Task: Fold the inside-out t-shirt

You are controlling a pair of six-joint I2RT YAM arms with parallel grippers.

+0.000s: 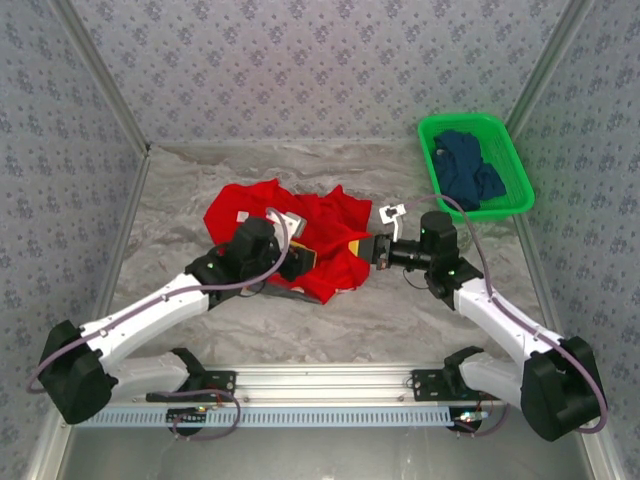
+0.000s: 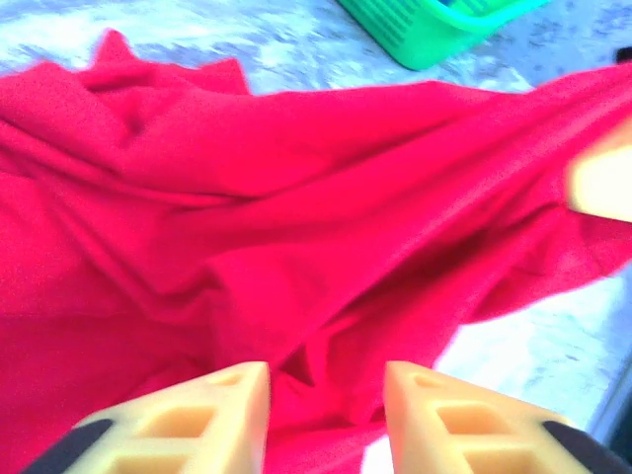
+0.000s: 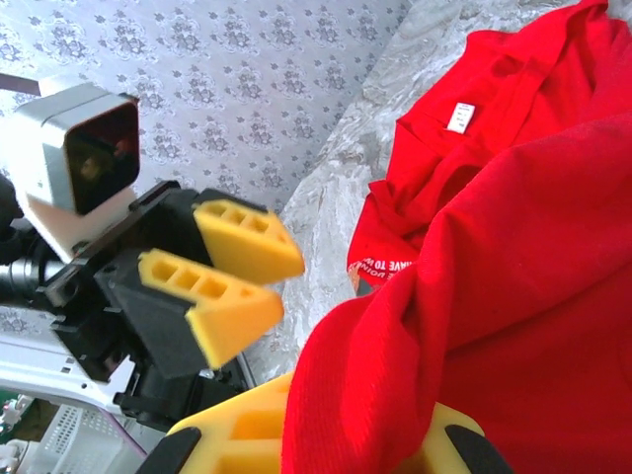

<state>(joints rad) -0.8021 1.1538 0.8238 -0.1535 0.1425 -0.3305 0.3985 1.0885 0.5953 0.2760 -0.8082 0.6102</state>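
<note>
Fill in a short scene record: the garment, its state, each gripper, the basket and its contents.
garment: red t-shirt, crumpled on the marbled table
tag: white tag showing at the collar, inside out
left gripper: open, close over the cloth
right gripper: shut on a fold of the t-shirt
basket: green basket, far right, holding a dark blue garment

We get bright, even light from overhead in the top view, shadows soft and faint under the arms; in the left wrist view the t-shirt (image 2: 296, 197) beyond the left fingers (image 2: 207, 415) is smeared by blur, its red oversaturated; the table (image 2: 523, 346) just right of them glares white; the right fingers (image 3: 237, 434) sit out of focus, the cloth beyond them crisp.
</note>
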